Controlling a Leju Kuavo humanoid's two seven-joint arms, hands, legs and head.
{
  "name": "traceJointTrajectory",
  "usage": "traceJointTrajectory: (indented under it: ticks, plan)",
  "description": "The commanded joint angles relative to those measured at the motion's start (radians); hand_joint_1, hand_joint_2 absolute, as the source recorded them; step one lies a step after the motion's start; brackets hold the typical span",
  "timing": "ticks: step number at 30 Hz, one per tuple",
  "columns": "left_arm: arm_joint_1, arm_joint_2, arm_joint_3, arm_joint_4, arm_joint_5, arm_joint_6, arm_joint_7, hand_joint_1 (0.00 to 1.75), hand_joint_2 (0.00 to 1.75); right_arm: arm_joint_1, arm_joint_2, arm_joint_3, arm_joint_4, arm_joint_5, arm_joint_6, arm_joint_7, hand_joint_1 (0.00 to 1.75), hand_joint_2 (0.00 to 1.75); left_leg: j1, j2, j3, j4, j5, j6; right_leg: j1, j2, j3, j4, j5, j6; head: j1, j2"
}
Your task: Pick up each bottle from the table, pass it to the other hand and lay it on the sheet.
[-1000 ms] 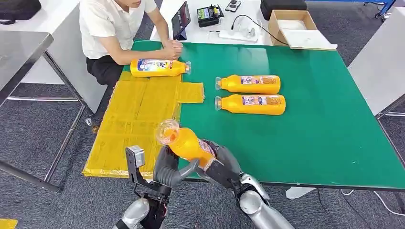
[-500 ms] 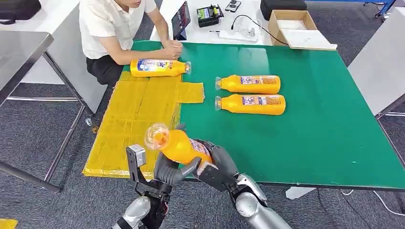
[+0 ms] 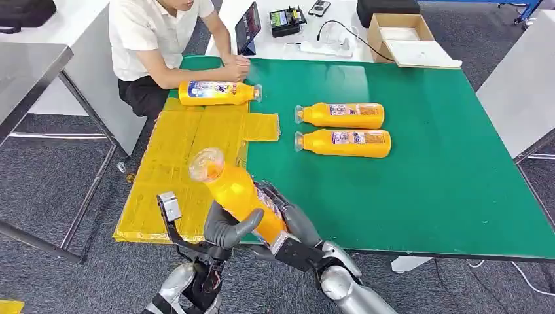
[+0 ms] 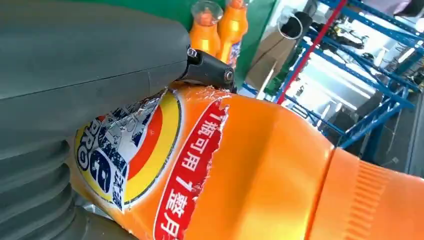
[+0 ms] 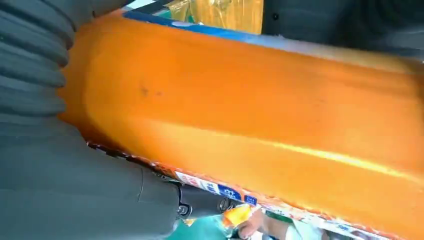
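On the green rectangular surface (image 3: 419, 190), a yellow crinkled plastic sheet (image 3: 177, 163) covers the left part and hangs over the near-left edge. A person in a white shirt (image 3: 147, 33) sits at the far-left corner, hands clasped on the surface edge. One orange plastic bottle with a blue-white label (image 3: 216, 93) lies on its side at the far end of the sheet, just in front of the person. Two more orange plastic bottles lie side by side on bare green right of the sheet, caps pointing left: the farther one (image 3: 340, 115) and the nearer one (image 3: 344, 142), close but apart.

At the near edge, a fourth orange bottle with a clear cap (image 3: 235, 193) is held tilted in the air, cap up and to the left, over the boundary of sheet and green. Both hands grip it: left hand (image 3: 226, 229) with fingers wrapped round the lower body, right hand (image 3: 288, 226) with fingers closed on the base end. Left wrist view shows the torn label (image 4: 150, 150) against the thumb.
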Motion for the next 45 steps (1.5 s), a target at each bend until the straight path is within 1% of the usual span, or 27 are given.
traceJointTrajectory:
  ticks: [1,2,3,5,8,12,13,15,16,17,18,20,21,22,23,24,25,27,28,31,35,38,40,41,42,43,45]
  plan:
    - [-0.067,0.008,0.055,0.096,-0.013,0.151,0.026,1.75,1.75,0.055,0.019,0.007,-0.048,0.002,-0.085,-0.025,0.00,0.00,0.000,0.001,0.006,-0.002,-0.001,0.002,0.001,-0.002,0.005,-0.001,-0.001,-0.003,0.000,0.000]
    - [-0.101,0.018,0.031,0.120,-0.222,0.337,-0.090,1.75,1.75,0.076,0.023,0.002,-0.081,0.006,-0.120,-0.047,0.00,0.00,0.000,0.001,0.004,-0.001,-0.001,0.001,0.001,-0.001,0.003,-0.001,-0.001,-0.002,0.000,0.000]
    - [-0.117,0.014,0.040,0.137,-0.274,0.388,-0.107,1.75,1.75,0.086,0.024,0.004,-0.102,0.005,-0.127,-0.052,0.00,0.00,0.000,0.000,0.002,-0.001,0.000,0.001,0.000,-0.001,0.002,0.000,-0.001,-0.002,0.000,0.000]
    - [-0.141,0.023,0.064,0.156,-0.307,0.396,-0.090,1.75,1.75,0.101,0.030,0.007,-0.138,0.011,-0.149,-0.060,0.00,0.00,0.000,-0.001,0.001,-0.001,0.000,0.001,0.001,-0.003,0.001,0.000,-0.001,-0.002,0.001,0.000]
    - [-0.139,0.022,0.068,0.156,-0.309,0.390,-0.088,1.75,1.75,0.100,0.028,0.007,-0.141,0.012,-0.150,-0.058,0.00,0.00,0.000,0.001,0.004,-0.001,-0.001,0.001,0.001,-0.001,0.003,0.000,-0.001,-0.003,0.000,0.000]
    - [-0.134,0.020,0.069,0.151,-0.313,0.388,-0.088,1.75,1.75,0.097,0.028,0.007,-0.135,0.012,-0.149,-0.058,0.00,0.00,0.000,0.002,0.003,-0.001,-0.001,0.002,0.001,0.000,0.002,-0.001,0.000,-0.002,0.000,0.000]
    - [-0.145,0.036,0.050,0.157,-0.373,0.413,-0.082,1.75,1.75,0.100,0.032,0.001,-0.137,0.024,-0.179,-0.077,0.00,0.00,0.000,0.001,0.002,-0.001,0.000,0.001,0.001,-0.001,0.001,-0.001,0.000,-0.001,0.000,0.000]
    - [-0.189,0.086,0.019,0.182,-0.541,0.471,-0.070,1.75,1.75,0.104,0.041,0.001,-0.156,0.058,-0.232,-0.101,0.00,0.00,0.000,0.002,0.005,-0.002,-0.001,0.002,0.001,-0.001,0.004,-0.001,-0.001,-0.003,0.000,0.000]
    - [-0.212,0.110,0.011,0.200,-0.641,0.486,-0.044,1.75,1.75,0.104,0.039,0.007,-0.172,0.076,-0.243,-0.103,0.00,0.00,0.000,0.001,0.002,-0.001,0.000,0.001,0.001,-0.001,0.002,0.000,-0.001,-0.002,0.000,0.000]
    - [-0.221,0.111,0.056,0.212,-0.730,0.488,-0.013,1.75,1.75,0.110,0.039,0.009,-0.197,0.087,-0.239,-0.093,0.00,0.00,0.000,0.002,0.004,-0.002,-0.001,0.001,0.001,-0.001,0.003,-0.001,-0.001,-0.003,0.000,0.000]
    - [-0.231,0.115,0.082,0.222,-0.796,0.486,0.006,1.75,1.75,0.115,0.037,0.012,-0.212,0.107,-0.241,-0.083,0.00,0.00,0.001,0.002,0.002,-0.001,0.000,0.001,0.001,0.000,0.002,0.000,-0.001,-0.003,0.000,0.000]
    - [-0.263,0.141,0.101,0.261,-1.005,0.512,0.098,1.75,1.75,0.123,0.032,0.018,-0.230,0.174,-0.267,-0.061,0.00,0.00,0.001,0.002,0.003,-0.001,0.000,0.001,0.001,0.000,0.002,0.000,-0.001,-0.003,0.000,0.000]
    - [-0.271,0.147,0.122,0.261,-1.085,0.488,0.128,1.75,1.75,0.130,0.030,0.012,-0.234,0.187,-0.268,-0.055,0.00,0.00,0.001,0.003,0.004,-0.002,0.000,0.001,0.001,0.000,0.003,0.000,-0.001,-0.003,0.000,0.000]
    - [-0.287,0.160,0.115,0.281,-1.170,0.489,0.166,1.75,1.75,0.137,0.028,0.008,-0.236,0.192,-0.269,-0.054,0.00,0.00,0.001,0.002,0.002,-0.001,0.000,0.000,0.001,0.000,0.001,0.000,0.000,-0.002,0.000,0.000]
    - [-0.294,0.158,0.128,0.288,-1.244,0.469,0.199,1.75,1.75,0.145,0.030,-0.002,-0.238,0.193,-0.257,-0.054,0.00,0.00,0.001,0.002,0.004,-0.002,0.000,0.001,0.002,-0.001,0.004,-0.001,-0.001,-0.003,0.000,0.000]
    - [-0.322,0.159,0.129,0.326,-1.349,0.446,0.258,1.75,1.75,0.152,0.033,-0.012,-0.242,0.191,-0.240,-0.062,0.00,0.00,0.002,0.002,0.002,-0.001,0.000,0.000,0.002,0.000,0.002,0.000,0.000,-0.002,0.000,0.000]
    - [-0.365,0.155,0.119,0.383,-1.456,0.430,0.329,1.75,1.75,0.154,0.035,-0.015,-0.243,0.194,-0.230,-0.067,0.00,0.00,0.002,0.002,0.004,-0.002,0.000,0.000,0.002,-0.001,0.003,-0.001,0.000,-0.003,0.000,0.000]
    - [-0.454,0.122,0.133,0.521,-1.539,0.397,0.383,1.75,1.75,0.154,0.049,-0.022,-0.239,0.190,-0.212,-0.074,0.00,0.00,0.002,0.000,0.003,-0.001,0.001,0.000,0.002,-0.003,0.003,0.000,-0.001,-0.003,0.000,0.000]
    - [-0.506,0.096,0.153,0.599,-1.539,0.372,0.369,1.75,1.75,0.152,0.055,-0.019,-0.233,0.186,-0.202,-0.081,0.00,0.00,0.002,-0.003,0.001,0.000,0.002,-0.001,0.002,-0.005,0.002,0.001,-0.001,-0.002,0.000,0.000]
    - [-0.582,0.070,0.182,0.721,-1.509,0.327,0.348,1.75,1.75,0.151,0.064,-0.009,-0.218,0.172,-0.195,-0.094,0.00,0.00,0.002,-0.002,0.002,0.000,0.002,0.000,0.002,-0.005,0.003,0.001,-0.001,-0.003,0.000,0.000]
    - [-0.586,0.073,0.186,0.734,-1.506,0.333,0.338,1.75,1.75,0.149,0.064,-0.007,-0.213,0.170,-0.197,-0.097,0.00,0.00,0.002,0.001,0.001,-0.001,0.002,-0.001,0.001,-0.001,0.001,0.000,0.000,-0.002,0.000,0.000]
    - [-0.583,0.073,0.185,0.733,-1.506,0.335,0.337,1.75,1.75,0.149,0.063,-0.007,-0.214,0.170,-0.197,-0.097,0.00,0.00,0.002,0.001,0.004,-0.001,0.001,0.000,0.002,-0.001,0.003,0.000,-0.001,-0.002,0.000,0.000]
    - [-0.583,0.073,0.185,0.733,-1.506,0.335,0.337,1.75,1.75,0.149,0.063,-0.007,-0.214,0.170,-0.197,-0.097,0.00,0.00,0.002,0.000,0.001,0.000,0.002,-0.001,0.002,-0.001,0.000,0.001,0.000,-0.001,0.000,0.000]
    - [-0.583,0.073,0.185,0.733,-1.506,0.335,0.337,1.75,1.75,0.149,0.063,-0.007,-0.214,0.170,-0.197,-0.097,0.00,0.00,0.002,0.001,0.004,-0.001,0.001,0.000,0.002,-0.001,0.003,0.000,-0.001,-0.002,0.000,0.000]
    - [-0.583,0.073,0.185,0.733,-1.506,0.335,0.337,1.75,1.75,0.149,0.063,-0.007,-0.214,0.170,-0.197,-0.097,0.00,0.00,0.002,0.001,0.001,0.000,0.002,-0.001,0.002,-0.001,0.001,0.001,0.000,-0.001,0.000,0.000]
    - [-0.583,0.073,0.185,0.733,-1.506,0.335,0.337,1.75,1.75,0.149,0.063,-0.007,-0.214,0.170,-0.197,-0.097,0.00,0.00,0.002,0.001,0.003,0.000,0.001,0.000,0.002,-0.001,0.003,0.000,-0.001,-0.002,0.000,0.000]
    - [-0.608,0.074,0.199,0.769,-1.489,0.292,0.353,1.75,1.75,0.155,0.065,-0.007,-0.217,0.154,-0.199,-0.107,0.00,0.00,0.002,0.001,0.002,0.000,0.002,0.000,0.002,-0.001,0.002,0.001,0.000,-0.002,0.000,0.000]
